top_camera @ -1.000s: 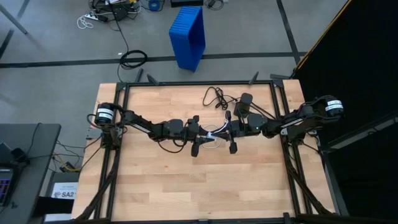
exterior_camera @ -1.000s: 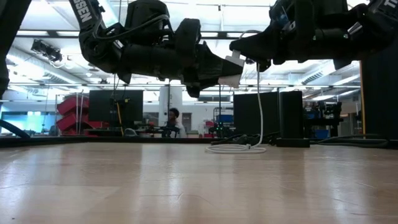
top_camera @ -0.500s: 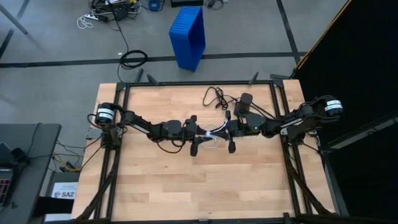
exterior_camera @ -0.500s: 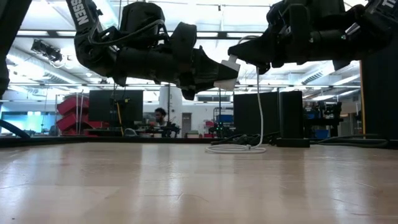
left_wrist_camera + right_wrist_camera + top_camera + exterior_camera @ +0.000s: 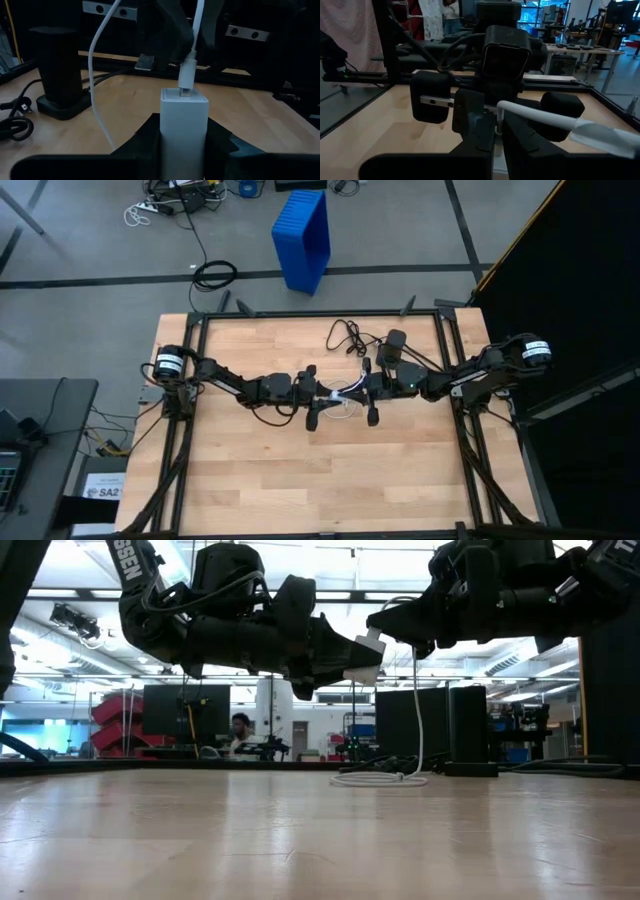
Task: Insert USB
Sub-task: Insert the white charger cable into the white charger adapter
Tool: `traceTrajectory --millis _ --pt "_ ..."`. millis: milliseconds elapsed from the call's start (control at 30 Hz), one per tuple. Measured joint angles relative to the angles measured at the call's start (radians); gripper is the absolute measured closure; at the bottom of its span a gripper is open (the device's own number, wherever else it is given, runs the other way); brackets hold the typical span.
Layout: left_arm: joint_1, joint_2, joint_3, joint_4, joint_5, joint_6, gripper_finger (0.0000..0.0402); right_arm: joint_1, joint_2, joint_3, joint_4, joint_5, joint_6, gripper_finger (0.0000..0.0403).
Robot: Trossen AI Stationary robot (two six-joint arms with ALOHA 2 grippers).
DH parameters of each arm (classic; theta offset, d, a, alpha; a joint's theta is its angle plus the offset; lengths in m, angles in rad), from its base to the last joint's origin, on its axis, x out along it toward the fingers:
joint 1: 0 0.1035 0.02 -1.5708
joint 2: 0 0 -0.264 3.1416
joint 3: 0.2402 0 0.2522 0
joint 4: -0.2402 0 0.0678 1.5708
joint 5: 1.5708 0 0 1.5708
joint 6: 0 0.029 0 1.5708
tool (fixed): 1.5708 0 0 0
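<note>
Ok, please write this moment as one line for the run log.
left gripper: shut on white charger block, held mid-air | right gripper: shut on USB plug | plug tip at block's port | cable loop on table

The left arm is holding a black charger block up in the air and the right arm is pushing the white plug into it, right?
Almost. The charger block is white, not black; the left wrist view shows it. The left gripper does hold it up, and the right gripper brings the white plug to it.

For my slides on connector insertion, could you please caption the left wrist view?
Left gripper holds a white charger block upright while the USB plug meets its port.
</note>
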Motion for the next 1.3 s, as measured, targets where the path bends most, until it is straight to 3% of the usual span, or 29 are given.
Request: traceTrajectory --millis 500,800,1300 --pt "0.003 0.0 0.016 -0.023 0.062 -0.003 0.0331 0.0 0.0 -0.004 0.019 -0.01 0.005 0.0402" --pt "0.004 0.0 0.021 0.128 0.053 -0.016 0.0331 -0.014 0.001 -0.002 0.187 -0.006 -0.006 0.0399" --pt "0.005 -0.002 0.023 0.128 0.049 -0.011 0.0331 -0.042 0.002 -0.003 0.178 -0.042 0.047 0.0308"
